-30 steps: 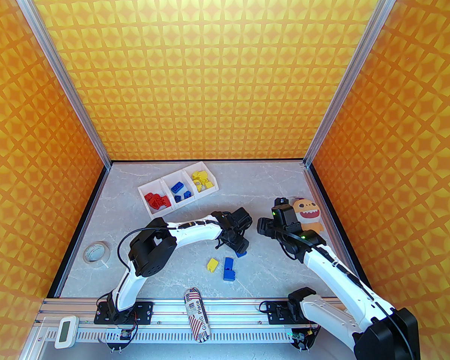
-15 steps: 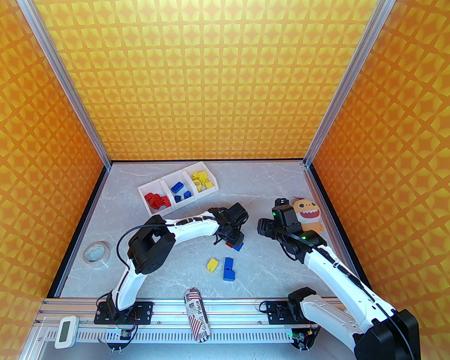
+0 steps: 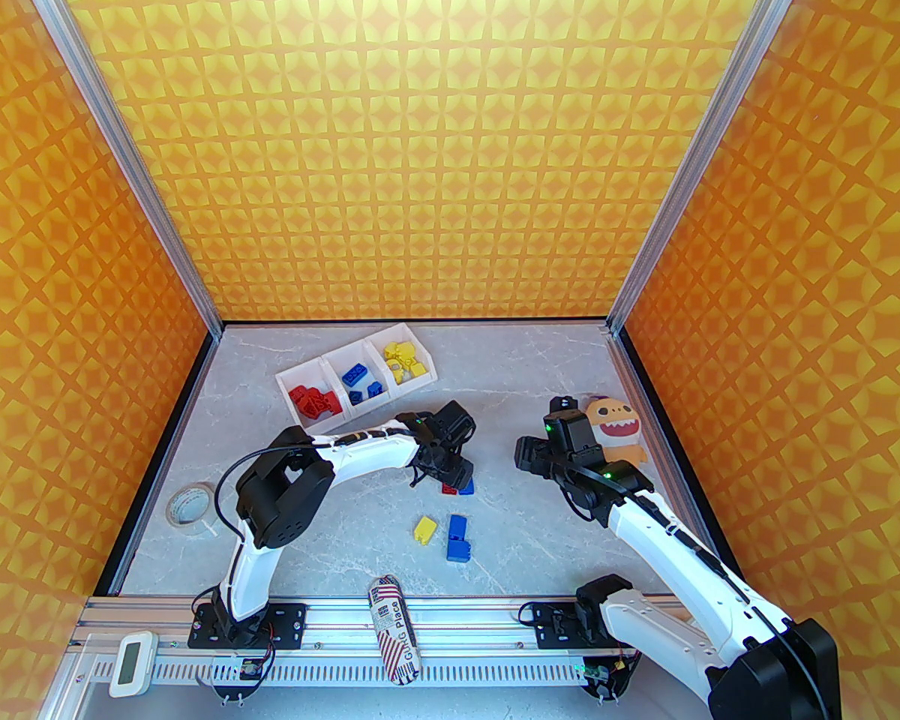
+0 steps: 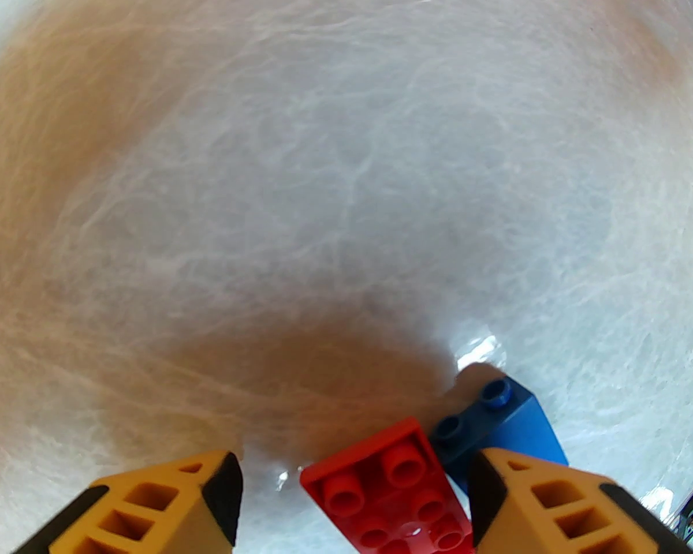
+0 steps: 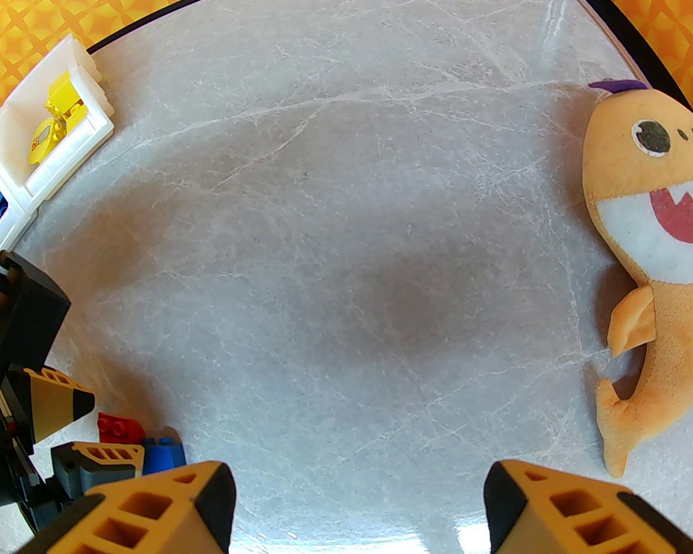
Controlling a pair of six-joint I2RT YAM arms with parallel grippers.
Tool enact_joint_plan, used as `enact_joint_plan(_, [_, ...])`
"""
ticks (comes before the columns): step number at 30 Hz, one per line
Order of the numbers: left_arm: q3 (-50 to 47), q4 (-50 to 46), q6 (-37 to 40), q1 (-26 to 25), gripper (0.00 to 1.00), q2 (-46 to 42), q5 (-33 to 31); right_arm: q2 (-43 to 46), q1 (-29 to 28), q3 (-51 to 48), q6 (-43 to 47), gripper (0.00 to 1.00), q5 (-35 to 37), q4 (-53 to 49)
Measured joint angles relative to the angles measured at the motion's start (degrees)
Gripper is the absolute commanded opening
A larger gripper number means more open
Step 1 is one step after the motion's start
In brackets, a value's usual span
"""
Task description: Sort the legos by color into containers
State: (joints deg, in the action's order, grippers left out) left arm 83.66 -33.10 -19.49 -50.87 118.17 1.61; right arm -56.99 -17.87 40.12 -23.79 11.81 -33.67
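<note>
My left gripper is low over the table's middle and open. A red brick lies between its fingers, close against the right finger. A blue brick sits just beyond that finger. Nearer the front lie a yellow brick and two blue bricks. The white three-bin tray at the back left holds red, blue and yellow bricks, one colour per bin. My right gripper hovers open and empty to the right.
An orange plush monster lies beside my right gripper. A clear tape roll sits at the left edge. A patterned cylinder rests on the front rail. The right wrist view catches the tray's yellow bin.
My left gripper has moved left and a little toward the back, staying low. The red and blue bricks under it have shifted left with it. The right arm has stayed still.
</note>
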Motion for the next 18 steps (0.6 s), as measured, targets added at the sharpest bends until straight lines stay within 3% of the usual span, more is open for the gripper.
enact_joint_plan(18, [-9.2, 0.3, -1.3, 0.7, 0.8, -7.0, -1.7, 0.0, 0.0, 0.1, 0.0, 0.75, -0.2, 0.0])
